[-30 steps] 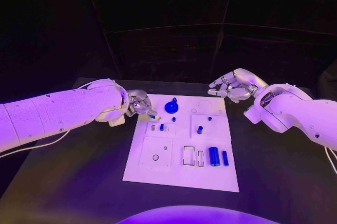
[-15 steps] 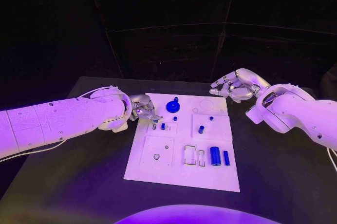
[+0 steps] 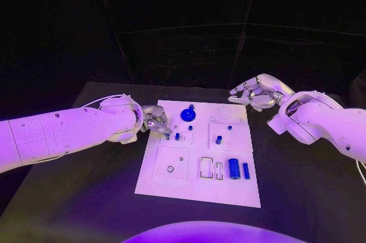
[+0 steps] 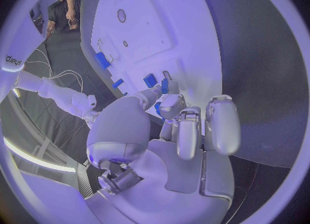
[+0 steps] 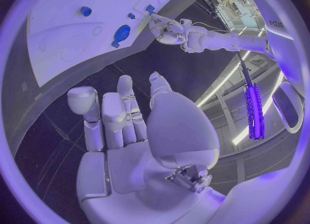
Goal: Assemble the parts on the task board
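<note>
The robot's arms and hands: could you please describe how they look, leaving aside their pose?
Both arms are smooth white shells with rounded segments. The left arm has a thin pale cable looping along it. The left hand and right hand are silver metal, with jointed fingers ending in rounded pale pads. Dark lettering marks the robot's body shell in the right wrist view.

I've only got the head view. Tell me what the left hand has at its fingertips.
Observer: In the left wrist view, the left hand pinches a small blue part between its thumb and a finger, right at the edge of the task board.
Operator: Now check the right palm.
Observer: The right wrist view shows the right hand holding nothing, fingers apart, over the black table beside the board.
</note>
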